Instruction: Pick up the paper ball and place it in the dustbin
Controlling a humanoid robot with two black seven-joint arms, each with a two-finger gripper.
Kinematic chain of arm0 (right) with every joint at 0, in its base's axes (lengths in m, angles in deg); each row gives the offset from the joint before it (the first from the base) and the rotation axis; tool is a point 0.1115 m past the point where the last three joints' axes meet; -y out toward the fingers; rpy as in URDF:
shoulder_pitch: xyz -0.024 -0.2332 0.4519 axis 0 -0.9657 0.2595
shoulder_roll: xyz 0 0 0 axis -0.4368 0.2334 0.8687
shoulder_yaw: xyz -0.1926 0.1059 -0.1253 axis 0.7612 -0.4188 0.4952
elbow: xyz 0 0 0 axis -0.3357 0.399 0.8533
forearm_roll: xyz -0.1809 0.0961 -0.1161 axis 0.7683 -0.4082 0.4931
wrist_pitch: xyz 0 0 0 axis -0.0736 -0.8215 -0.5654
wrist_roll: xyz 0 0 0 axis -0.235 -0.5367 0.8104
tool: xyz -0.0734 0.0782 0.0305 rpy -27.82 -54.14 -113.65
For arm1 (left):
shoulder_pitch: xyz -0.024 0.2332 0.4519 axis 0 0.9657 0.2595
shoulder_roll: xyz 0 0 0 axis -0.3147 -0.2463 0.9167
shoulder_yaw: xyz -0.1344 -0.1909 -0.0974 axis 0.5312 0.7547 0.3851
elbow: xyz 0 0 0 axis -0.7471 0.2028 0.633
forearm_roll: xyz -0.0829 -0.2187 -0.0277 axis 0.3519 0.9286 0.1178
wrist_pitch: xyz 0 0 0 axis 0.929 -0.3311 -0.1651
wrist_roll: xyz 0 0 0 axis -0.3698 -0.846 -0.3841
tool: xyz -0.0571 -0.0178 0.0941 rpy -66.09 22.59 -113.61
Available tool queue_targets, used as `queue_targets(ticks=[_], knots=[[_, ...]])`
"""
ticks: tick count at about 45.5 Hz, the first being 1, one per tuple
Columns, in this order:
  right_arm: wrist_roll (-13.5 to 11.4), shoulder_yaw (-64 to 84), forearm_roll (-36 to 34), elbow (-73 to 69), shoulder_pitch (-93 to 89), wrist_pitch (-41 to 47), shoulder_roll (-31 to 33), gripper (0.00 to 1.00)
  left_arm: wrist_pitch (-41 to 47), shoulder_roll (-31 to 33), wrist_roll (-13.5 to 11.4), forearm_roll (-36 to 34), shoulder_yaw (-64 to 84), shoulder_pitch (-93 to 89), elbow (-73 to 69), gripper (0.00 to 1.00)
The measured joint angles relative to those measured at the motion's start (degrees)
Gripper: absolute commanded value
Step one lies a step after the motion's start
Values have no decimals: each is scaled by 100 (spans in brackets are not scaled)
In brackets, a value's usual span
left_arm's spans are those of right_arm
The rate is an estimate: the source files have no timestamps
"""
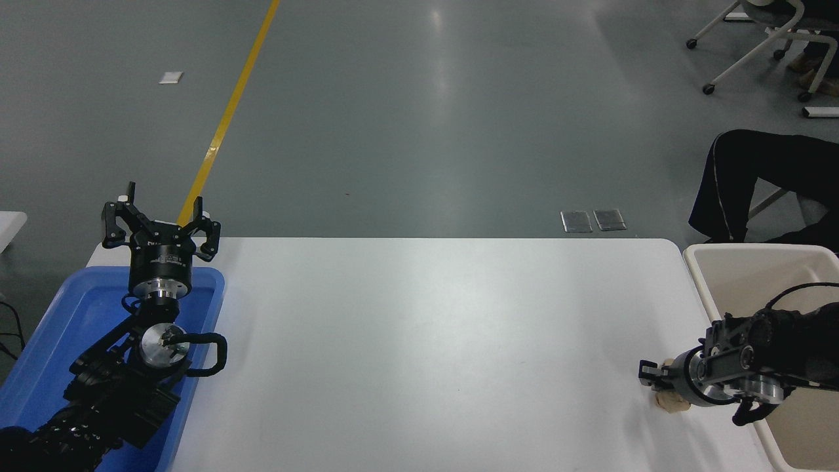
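Your right claw (650,379) is clamped around the paper ball (672,401), which hangs under it just above the desk (419,341); lift it clear of the dustbin (701,282) rim just behind the claw before swinging over.

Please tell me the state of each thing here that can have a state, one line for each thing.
paper ball: crumpled, held just above the table beside the dustbin, mostly hidden by the right gripper.
dustbin: open-topped, upright; no paper seen inside.
right gripper: low at the paper ball; gripping it.
left gripper: open, parked over the blue tray.
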Motion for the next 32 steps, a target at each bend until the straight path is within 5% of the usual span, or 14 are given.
queue_targets(ticks=[32], knots=[[46, 191, 350, -1777, 5105, 3920, 1387, 0, -2, 0, 0, 0, 0, 0, 0, 99]])
